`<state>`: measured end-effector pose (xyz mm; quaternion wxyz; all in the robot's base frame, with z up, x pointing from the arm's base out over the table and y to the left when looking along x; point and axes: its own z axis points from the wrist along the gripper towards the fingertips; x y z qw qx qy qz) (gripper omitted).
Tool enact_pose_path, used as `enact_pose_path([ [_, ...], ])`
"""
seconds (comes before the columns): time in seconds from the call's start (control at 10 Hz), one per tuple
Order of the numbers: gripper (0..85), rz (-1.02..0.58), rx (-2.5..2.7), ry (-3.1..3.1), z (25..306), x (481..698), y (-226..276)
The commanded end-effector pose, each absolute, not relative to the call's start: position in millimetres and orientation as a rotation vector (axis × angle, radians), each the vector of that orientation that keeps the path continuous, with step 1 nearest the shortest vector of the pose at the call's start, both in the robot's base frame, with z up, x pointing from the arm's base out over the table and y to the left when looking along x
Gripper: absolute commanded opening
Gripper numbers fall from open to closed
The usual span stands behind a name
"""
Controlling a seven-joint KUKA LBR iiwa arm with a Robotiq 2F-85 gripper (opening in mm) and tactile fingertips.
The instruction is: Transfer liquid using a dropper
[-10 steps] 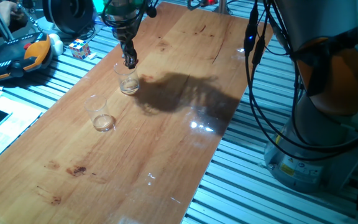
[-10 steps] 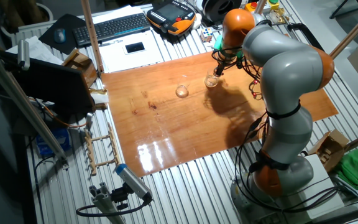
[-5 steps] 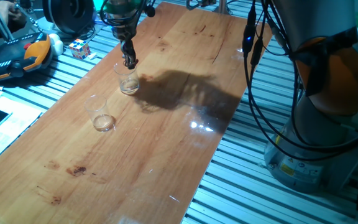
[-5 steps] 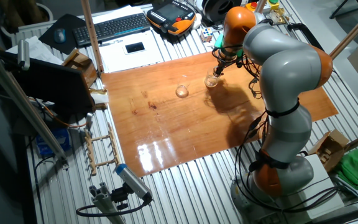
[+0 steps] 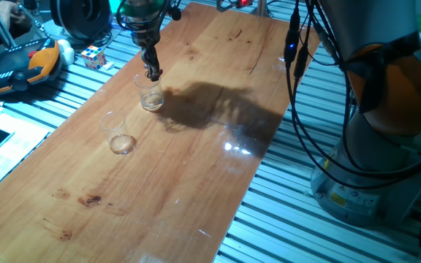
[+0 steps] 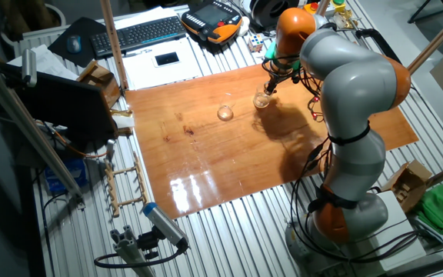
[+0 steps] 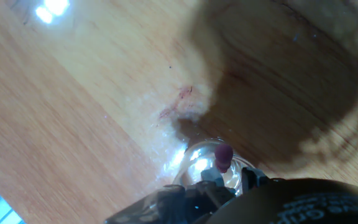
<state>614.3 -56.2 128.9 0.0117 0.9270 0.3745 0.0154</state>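
Two clear glass tumblers stand on the wooden table. The far tumbler sits right under my gripper. In the hand view the gripper is shut on the dropper, whose small red-pink bulb shows between the dark fingertips, over the tumbler's bright rim. The dropper's tube is hidden. The near tumbler stands apart to the left. A faint yellowish liquid lies in the far tumbler's bottom, and a similar thin layer in the near one.
The wooden table ends at slatted metal on each side. Beside its far left edge lie an orange-black pendant and a colour cube. Black cables hang by the arm's base at the right.
The gripper has shifted only very slightly over the far tumbler. Both tumblers stay where they were.
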Motion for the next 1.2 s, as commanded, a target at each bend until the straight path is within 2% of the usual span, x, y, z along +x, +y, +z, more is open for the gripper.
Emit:
enact_pose_path([
  [0.0,27.3,0.049,2.890,1.165,128.8,614.3,-56.5],
  [0.9,23.0,0.064,2.886,1.163,125.2,613.5,-58.1],
  [1.1,18.3,0.073,2.883,1.162,124.9,613.5,-58.2],
])
